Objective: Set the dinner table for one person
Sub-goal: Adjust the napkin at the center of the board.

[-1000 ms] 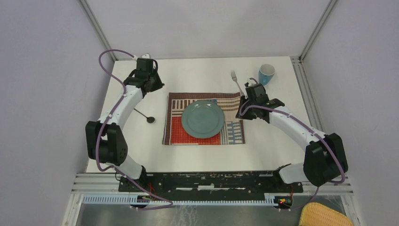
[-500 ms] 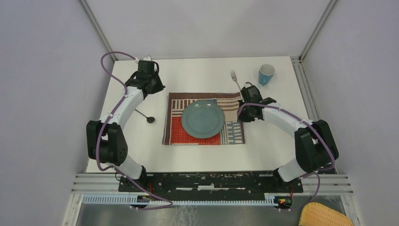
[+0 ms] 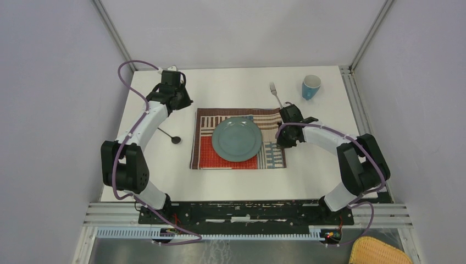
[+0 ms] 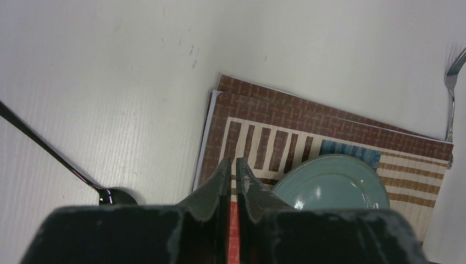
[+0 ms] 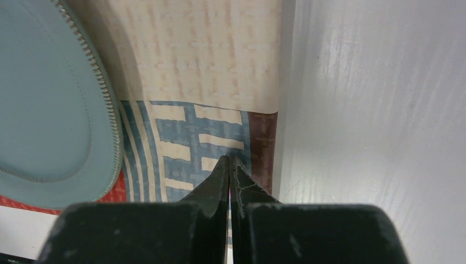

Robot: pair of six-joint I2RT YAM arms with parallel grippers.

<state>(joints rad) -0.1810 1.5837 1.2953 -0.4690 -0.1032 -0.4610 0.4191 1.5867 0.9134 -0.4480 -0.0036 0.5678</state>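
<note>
The white dinner table (image 3: 236, 85) holds a striped placemat (image 3: 206, 157) with a teal plate (image 3: 237, 138) on it. A fork (image 3: 275, 94) lies beyond the mat's far right corner, and a blue cup (image 3: 311, 86) stands at the far right. A dark spoon (image 3: 168, 135) lies left of the mat. My left gripper (image 3: 184, 103) is shut and empty above the mat's far left corner (image 4: 220, 99); its fingers (image 4: 222, 173) nearly touch. My right gripper (image 3: 285, 139) is shut and empty low over the mat's right edge (image 5: 264, 143), beside the plate (image 5: 49, 110).
Metal rails (image 3: 247, 212) run along the near edge, with posts at the far corners. The enclosure walls stand close on the left and right. A yellow woven basket (image 3: 379, 253) sits off the table at the bottom right. Bare tabletop (image 5: 373, 110) lies right of the mat.
My right arm has lowered its gripper at the mat's right edge. The left arm has barely shifted. No object moved.
</note>
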